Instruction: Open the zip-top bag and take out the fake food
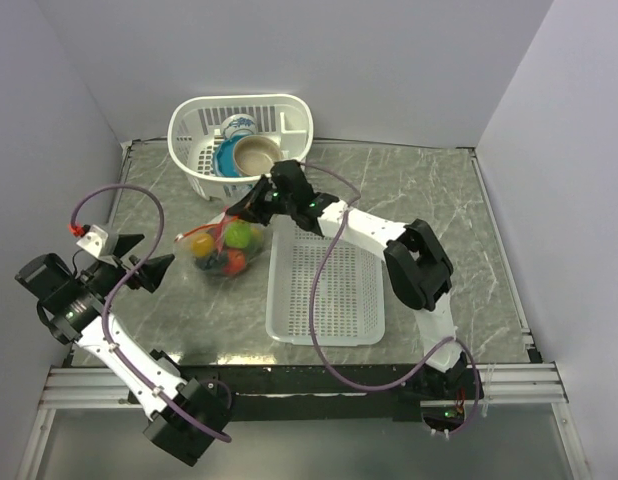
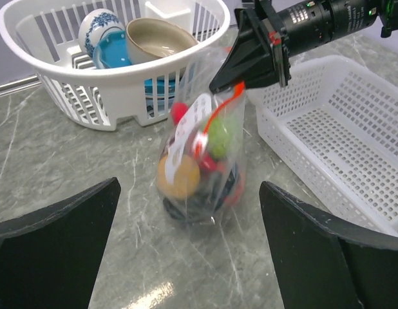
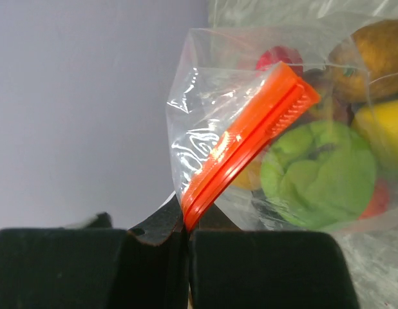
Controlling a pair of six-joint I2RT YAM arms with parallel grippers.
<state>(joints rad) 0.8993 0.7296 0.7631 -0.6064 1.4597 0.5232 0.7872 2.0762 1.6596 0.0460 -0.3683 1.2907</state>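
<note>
- At the flat basket's [image 1: 329,290] far left corner, the right gripper's [image 1: 236,212] fingers are clamped on the zip-top bag [image 1: 227,252] by its orange-red zip strip [image 3: 250,145].
- The bag hangs just left of that basket, bottom on the table, with the fake food [image 2: 218,138] inside.
- Farther left of the basket, the left gripper [image 1: 159,249] faces the bag, fingers wide apart, empty.

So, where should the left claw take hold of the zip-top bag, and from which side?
Probably the loose film beside the orange zip strip, coming level with the open left claw from the side opposite the right claw. That claw pinches the strip and holds the zip-top bag up, fake food sagging low, so its top is thin and flat.
</note>
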